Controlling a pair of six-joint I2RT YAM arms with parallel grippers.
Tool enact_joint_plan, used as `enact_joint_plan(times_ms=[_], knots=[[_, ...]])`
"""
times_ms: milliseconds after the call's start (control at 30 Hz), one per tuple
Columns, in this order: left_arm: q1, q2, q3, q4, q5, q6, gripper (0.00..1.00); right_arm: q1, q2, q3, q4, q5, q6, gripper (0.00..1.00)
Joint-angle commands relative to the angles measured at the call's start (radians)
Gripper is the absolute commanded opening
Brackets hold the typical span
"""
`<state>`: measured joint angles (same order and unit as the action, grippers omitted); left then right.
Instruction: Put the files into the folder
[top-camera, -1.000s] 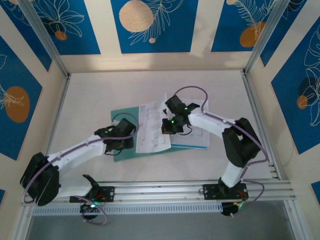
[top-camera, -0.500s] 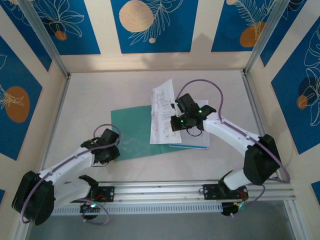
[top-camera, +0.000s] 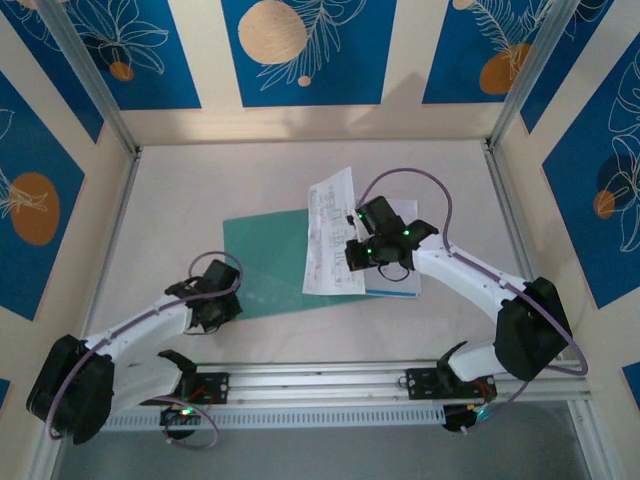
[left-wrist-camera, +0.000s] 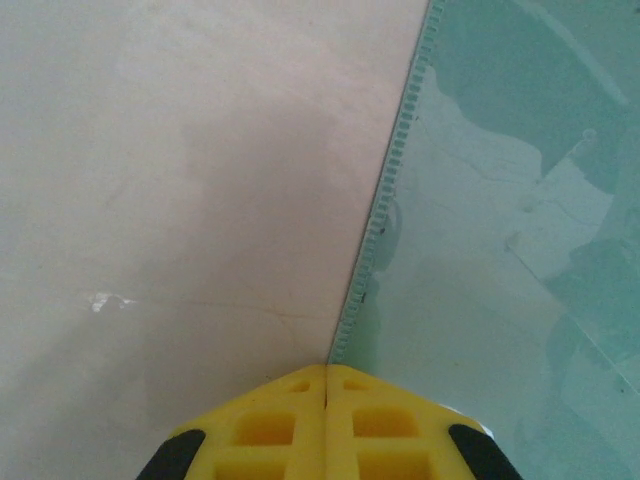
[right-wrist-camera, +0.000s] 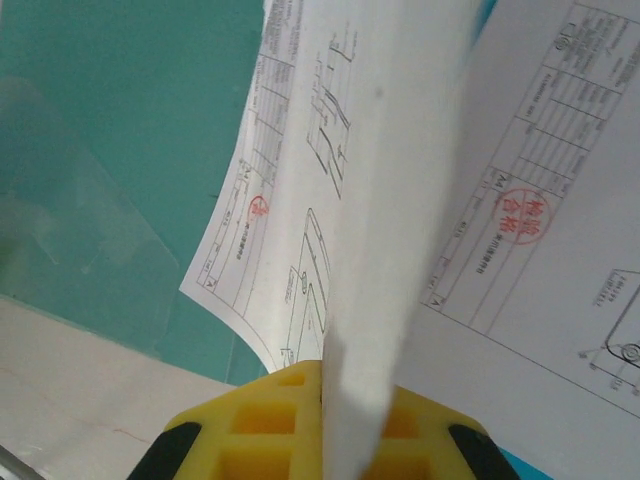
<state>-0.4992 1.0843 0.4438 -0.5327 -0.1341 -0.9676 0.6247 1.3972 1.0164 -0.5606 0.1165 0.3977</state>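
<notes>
Right end effector clamps files | left end effector closed at folder edge

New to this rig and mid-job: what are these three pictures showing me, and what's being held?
Two robot arms stand on a table, bolted at its near edge. The wide picture is from above and behind: left arm on the left, right arm on the right. The other two come from wrist cameras; the yellow parts are jaws. On the table lie a teal folder and printed sheets. The right jaws are shut on one sheet by the folder. The left jaws are shut at the folder's edge; whether they pinch it is unclear.
</notes>
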Motion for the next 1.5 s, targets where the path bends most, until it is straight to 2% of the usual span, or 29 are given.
enact_joint_plan(times_ms=[0, 267, 433, 667, 1067, 1467], knots=[[0.013, 0.014, -0.001, -0.004, 0.011, 0.001, 0.0, 0.012, 0.01, -0.003, 0.041, -0.056, 0.025, 0.0], [0.019, 0.011, 0.019, -0.024, -0.005, 0.018, 0.0, 0.01, 0.059, -0.004, 0.078, -0.146, 0.024, 0.0], [0.08, 0.026, 0.034, -0.017, 0.057, 0.055, 0.03, -0.062, 0.115, -0.022, 0.137, -0.319, 0.019, 0.0], [0.153, 0.057, 0.06, -0.016, 0.103, 0.1, 0.02, -0.144, 0.184, -0.034, 0.235, -0.538, -0.036, 0.0], [0.234, 0.064, 0.051, -0.014, 0.117, 0.13, 0.0, -0.141, 0.327, 0.02, 0.308, -0.606, -0.06, 0.0], [0.252, 0.077, 0.055, -0.019, 0.125, 0.15, 0.0, -0.105, 0.442, 0.055, 0.401, -0.663, -0.065, 0.0]])
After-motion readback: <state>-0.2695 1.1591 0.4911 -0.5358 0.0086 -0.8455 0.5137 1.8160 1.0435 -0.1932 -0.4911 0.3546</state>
